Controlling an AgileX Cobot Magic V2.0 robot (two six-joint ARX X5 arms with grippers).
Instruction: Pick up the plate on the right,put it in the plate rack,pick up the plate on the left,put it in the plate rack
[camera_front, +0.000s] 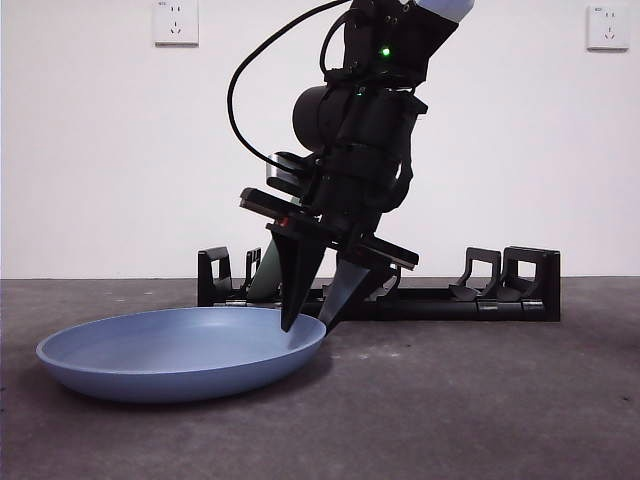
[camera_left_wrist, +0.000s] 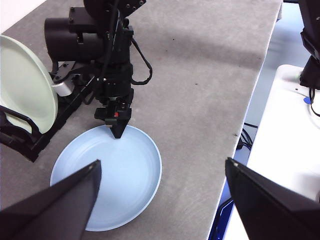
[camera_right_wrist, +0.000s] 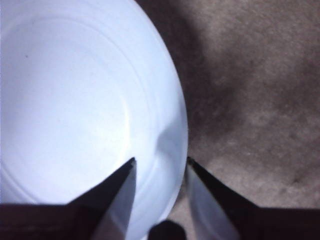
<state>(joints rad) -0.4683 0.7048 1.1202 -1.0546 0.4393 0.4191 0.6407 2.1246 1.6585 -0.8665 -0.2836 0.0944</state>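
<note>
Right gripper (camera_front: 310, 322) straddles the rim of the blue plate (camera_front: 170, 352), jaws apart, one inside the rim and one outside, not clamped. The plate lies flat, face up, on the table (camera_front: 480, 400) in front of the plate rack (camera_front: 480, 298), whose long axis runs side to side in the front view; a pale green plate (camera_left_wrist: 22, 82) stands on edge in it. Left gripper (camera_left_wrist: 160, 200) hangs above, jaws wide apart.

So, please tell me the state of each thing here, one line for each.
Blue plate: flat on the table, rim between the right gripper's jaws.
Pale green plate: standing on edge in the plate rack.
Right gripper: open, astride the rim.
Left gripper: open, holding nothing.
</note>
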